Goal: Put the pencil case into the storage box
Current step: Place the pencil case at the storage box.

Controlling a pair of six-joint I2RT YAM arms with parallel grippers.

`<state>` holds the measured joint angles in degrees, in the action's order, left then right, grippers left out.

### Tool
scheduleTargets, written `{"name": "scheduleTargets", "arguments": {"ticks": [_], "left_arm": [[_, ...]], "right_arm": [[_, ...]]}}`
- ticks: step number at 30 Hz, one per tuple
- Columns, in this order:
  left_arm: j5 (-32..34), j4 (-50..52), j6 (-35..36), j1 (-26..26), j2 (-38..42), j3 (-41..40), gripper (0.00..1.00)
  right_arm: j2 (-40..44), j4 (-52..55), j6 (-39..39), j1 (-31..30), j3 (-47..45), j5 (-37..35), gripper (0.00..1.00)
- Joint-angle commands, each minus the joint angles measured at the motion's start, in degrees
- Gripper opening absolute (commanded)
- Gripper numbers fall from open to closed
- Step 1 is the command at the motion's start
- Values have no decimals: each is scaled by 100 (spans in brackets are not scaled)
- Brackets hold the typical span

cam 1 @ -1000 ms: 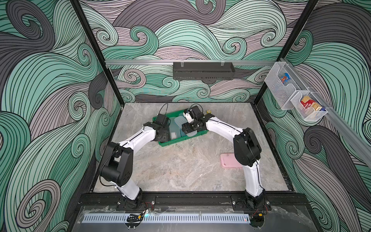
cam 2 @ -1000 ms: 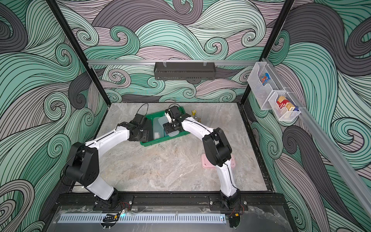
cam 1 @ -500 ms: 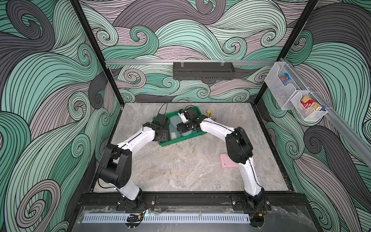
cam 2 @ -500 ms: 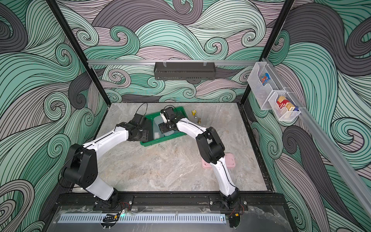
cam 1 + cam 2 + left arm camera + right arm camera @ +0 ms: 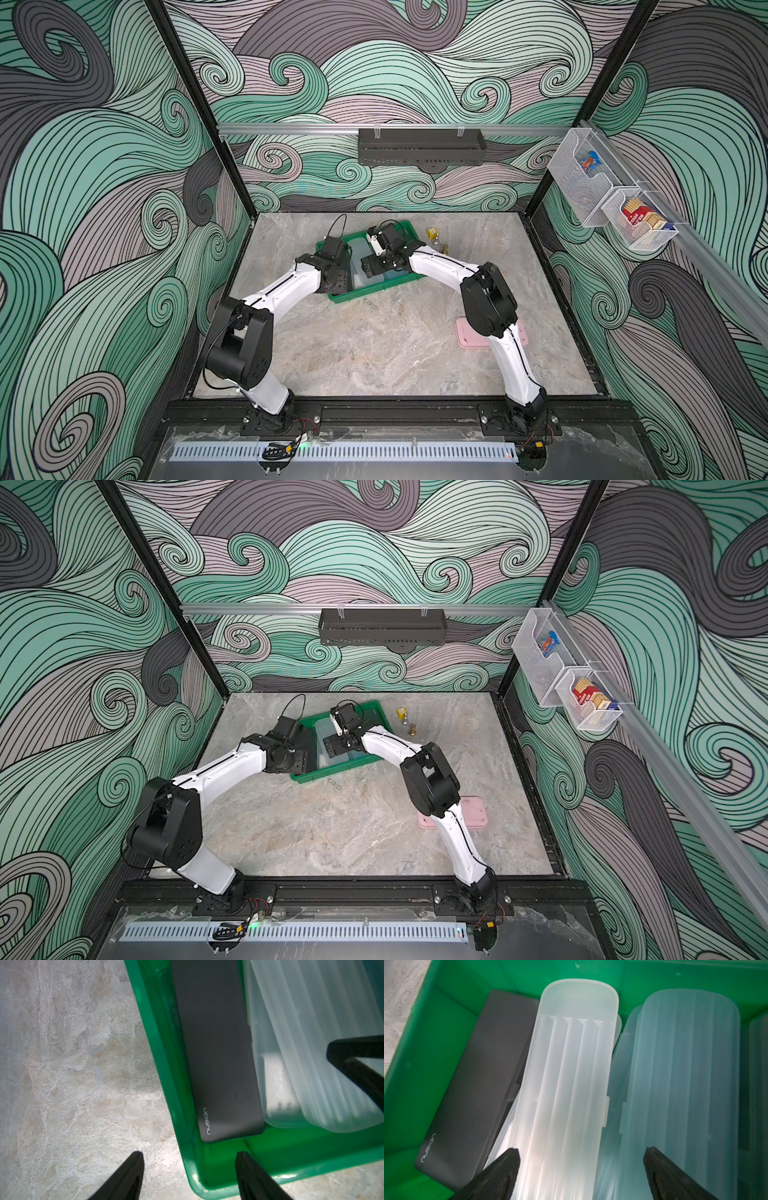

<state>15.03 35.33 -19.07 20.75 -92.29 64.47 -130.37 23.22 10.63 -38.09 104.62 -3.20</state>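
The green storage box (image 5: 374,291) (image 5: 340,769) sits at the table's back middle. Side by side in it lie a dark grey pencil case (image 5: 214,1053) (image 5: 477,1084), a clear white one (image 5: 571,1074) and a bluish translucent one (image 5: 675,1074). My right gripper (image 5: 582,1153) (image 5: 369,268) stands open low over the white and bluish cases, gripping neither. My left gripper (image 5: 189,1155) is open astride the box's near corner wall (image 5: 291,1157), one finger inside, one outside over the table. A pink pencil case (image 5: 469,338) (image 5: 473,812) lies on the table at the right, partly hidden by my right arm.
Two small brass-coloured objects (image 5: 433,235) stand on the table just right of the box. A black perforated trough (image 5: 419,145) hangs on the back wall. White wire baskets (image 5: 602,195) hang on the right wall.
My right gripper's jaws have spread wider and that arm has shifted a little to the left over the box. The left arm has stayed where it was.
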Motion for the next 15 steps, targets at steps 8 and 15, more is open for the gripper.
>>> {"name": "scheduleTargets", "arguments": {"ticks": [8,15], "left_arm": [[150,-387,-609,-336,1035,-573,89],[171,-716,-730,-590,1667,-1006,99]], "right_arm": [[569,-504,-308,-172,-88,1210,73],[-271,-381,-277,-401,812,1743,70]]}}
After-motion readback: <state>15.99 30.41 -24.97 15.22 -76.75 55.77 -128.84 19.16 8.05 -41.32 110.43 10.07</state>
